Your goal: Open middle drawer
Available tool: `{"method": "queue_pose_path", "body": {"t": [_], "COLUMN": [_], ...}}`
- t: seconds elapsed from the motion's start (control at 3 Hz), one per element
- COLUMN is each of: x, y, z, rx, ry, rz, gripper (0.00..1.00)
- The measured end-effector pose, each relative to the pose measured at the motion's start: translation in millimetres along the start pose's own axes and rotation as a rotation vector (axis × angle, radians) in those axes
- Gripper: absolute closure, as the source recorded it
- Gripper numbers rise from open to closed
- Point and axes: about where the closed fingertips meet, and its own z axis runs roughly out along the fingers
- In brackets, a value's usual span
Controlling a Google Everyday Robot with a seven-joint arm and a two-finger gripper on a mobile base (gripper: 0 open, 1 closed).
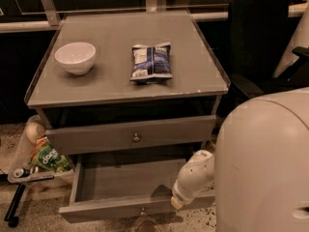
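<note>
The middle drawer (pixel 130 180) is pulled well out below the upper drawer, and its grey inside shows with nothing in it. Its flat front (pixel 111 210) carries a small round knob (pixel 142 210) at the centre. My white forearm (pixel 193 175) reaches down over the drawer's right front corner. My gripper (pixel 144 223) is a pale shape just above and to the right of the knob, at the drawer's front edge. Most of it is in view.
The upper drawer (pixel 136 137) is closed under the tabletop. On top stand a white bowl (pixel 75 57) and a blue chip bag (pixel 151 62). A bin with packets (pixel 46 158) stands at the left. A black chair (pixel 260 37) and my white body (pixel 265 168) are on the right.
</note>
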Motion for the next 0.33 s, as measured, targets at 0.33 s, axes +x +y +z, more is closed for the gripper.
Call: {"method": "queue_pose_path", "body": {"t": [0.33], "x": [-0.1], "y": [0.0], "z": [0.0], "rx": [0.0], "ry": [0.0], "rz": [0.0], "gripper": [0.82]}}
